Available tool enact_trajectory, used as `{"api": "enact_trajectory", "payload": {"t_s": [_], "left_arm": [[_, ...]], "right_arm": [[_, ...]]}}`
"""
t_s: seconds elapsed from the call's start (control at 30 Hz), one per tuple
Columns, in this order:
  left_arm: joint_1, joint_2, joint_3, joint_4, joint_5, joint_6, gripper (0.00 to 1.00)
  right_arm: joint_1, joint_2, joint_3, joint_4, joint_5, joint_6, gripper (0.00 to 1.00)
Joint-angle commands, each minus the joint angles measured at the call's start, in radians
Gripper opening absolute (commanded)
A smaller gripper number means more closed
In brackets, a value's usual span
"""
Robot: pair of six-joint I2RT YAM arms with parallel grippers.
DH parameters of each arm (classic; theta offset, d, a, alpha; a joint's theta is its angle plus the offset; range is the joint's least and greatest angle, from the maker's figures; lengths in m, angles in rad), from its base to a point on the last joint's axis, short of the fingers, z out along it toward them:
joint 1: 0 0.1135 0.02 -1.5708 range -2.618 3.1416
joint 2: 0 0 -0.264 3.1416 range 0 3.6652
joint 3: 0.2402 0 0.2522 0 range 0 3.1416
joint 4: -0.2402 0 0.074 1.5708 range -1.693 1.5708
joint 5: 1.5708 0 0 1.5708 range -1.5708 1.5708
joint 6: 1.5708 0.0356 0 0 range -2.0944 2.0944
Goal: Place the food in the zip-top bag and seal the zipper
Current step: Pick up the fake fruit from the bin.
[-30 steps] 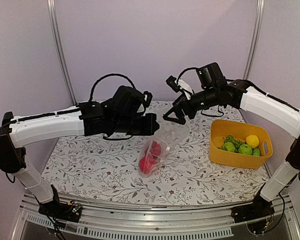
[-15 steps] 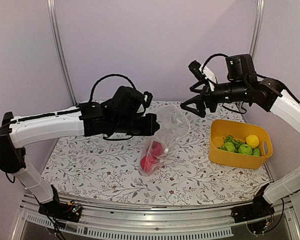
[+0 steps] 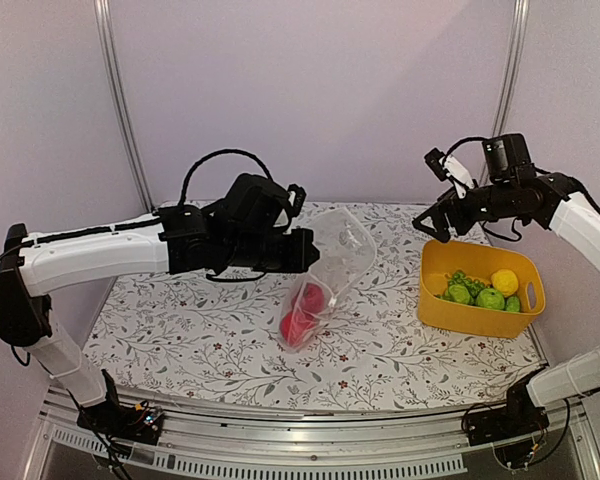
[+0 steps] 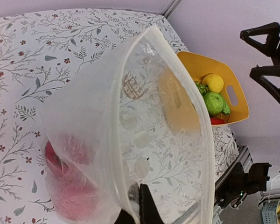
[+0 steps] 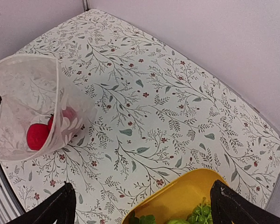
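Observation:
The clear zip-top bag (image 3: 330, 265) stands tilted at the table's middle, mouth open toward the right, with red toy food (image 3: 302, 314) in its bottom. My left gripper (image 3: 308, 250) is shut on the bag's rim (image 4: 130, 196). The bag also shows in the right wrist view (image 5: 23, 107) with a red ball (image 5: 37, 136) inside. My right gripper (image 3: 432, 226) is open and empty, in the air above the yellow tub's far left corner. The tub (image 3: 435, 300) holds a yellow ball (image 3: 504, 282), green balls (image 3: 490, 298) and leafy greens (image 3: 465, 280).
The floral tablecloth (image 3: 200, 330) covers the table. The yellow tub sits at the right (image 5: 186, 196), about a hand's width from the bag. Purple walls and metal posts (image 3: 115, 100) close the back and sides.
My right arm has swung right and away from the bag's mouth to above the yellow tub. The bag's mouth has opened wider. My left arm has stayed still.

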Motion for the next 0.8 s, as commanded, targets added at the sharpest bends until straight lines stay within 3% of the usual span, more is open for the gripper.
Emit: {"api": "enact_trajectory", "payload": {"t_s": [0.0,0.17,0.47,0.77], "left_arm": [[0.005,-0.019,-0.014,0.001,-0.006,0.014,0.00],[0.006,-0.021,-0.034,0.018,-0.009,0.017,0.00],[0.005,-0.002,-0.029,0.026,0.013,0.015,0.00],[0.005,-0.007,-0.042,0.033,0.009,0.017,0.00]], "right_arm": [[-0.125,-0.045,-0.065,-0.081,0.059,-0.019,0.99],[-0.290,-0.071,-0.161,-0.091,0.100,-0.061,0.99],[-0.561,0.037,-0.237,-0.079,0.102,-0.138,0.99],[-0.657,0.151,-0.266,-0.019,0.199,-0.169,0.93]]}}
